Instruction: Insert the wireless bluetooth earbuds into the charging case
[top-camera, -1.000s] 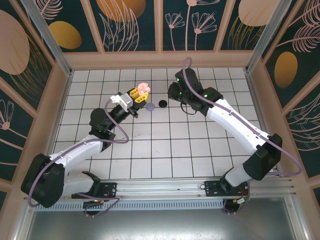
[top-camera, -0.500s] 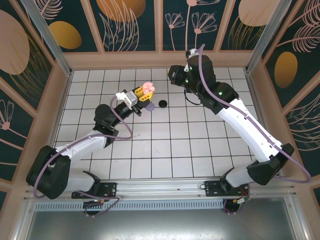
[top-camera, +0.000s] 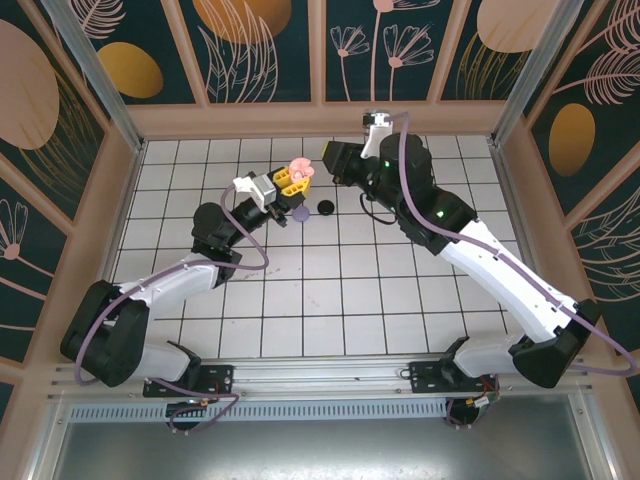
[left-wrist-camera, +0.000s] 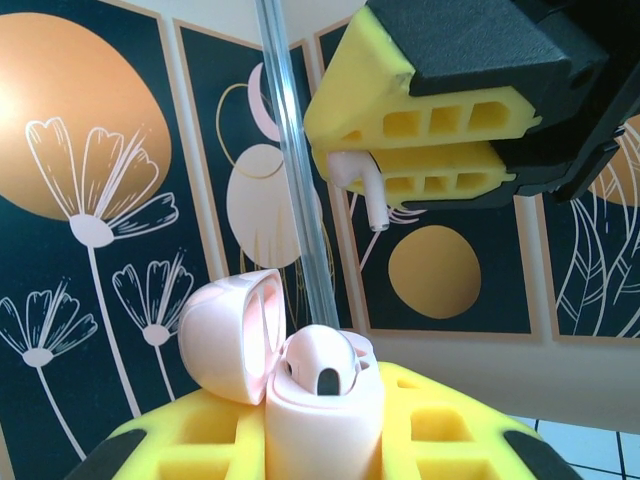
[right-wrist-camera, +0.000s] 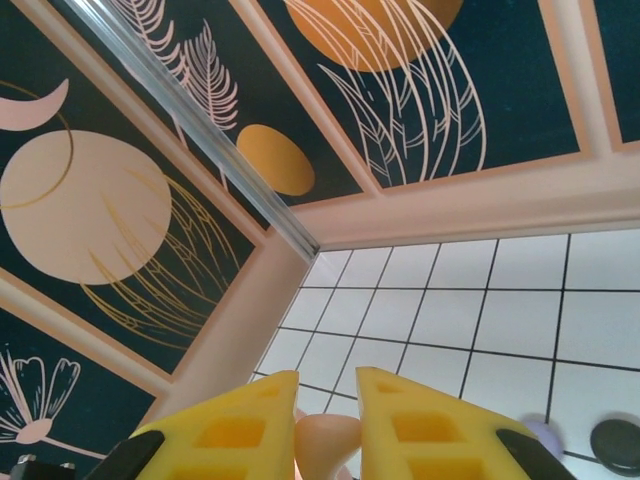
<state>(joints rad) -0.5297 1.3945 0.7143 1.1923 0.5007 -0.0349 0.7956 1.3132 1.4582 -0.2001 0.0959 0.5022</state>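
Lid (left-wrist-camera: 225, 335) open on one pink charging case (left-wrist-camera: 322, 425), clamped in the left gripper (top-camera: 291, 180), with one seated earbud (left-wrist-camera: 322, 368) inside. Right gripper (left-wrist-camera: 440, 148) pinches one pale pink earbud (left-wrist-camera: 358, 178) just above the case. One lilac round piece (top-camera: 300, 213) and one black round piece (top-camera: 325, 207) lie on the tiles (top-camera: 400, 290) near the case.

we see the left gripper (top-camera: 290, 183) toward the far edge of the tiled table (top-camera: 400, 300), near its middle, yellow fingers closed on a pink charging case (top-camera: 297, 167). the right gripper (top-camera: 328, 158) sits just beside the case, facing it. nearer us, a small lilac piece (top-camera: 302, 212) and a small black piece (top-camera: 325, 207) lie on the tiles, slightly apart.
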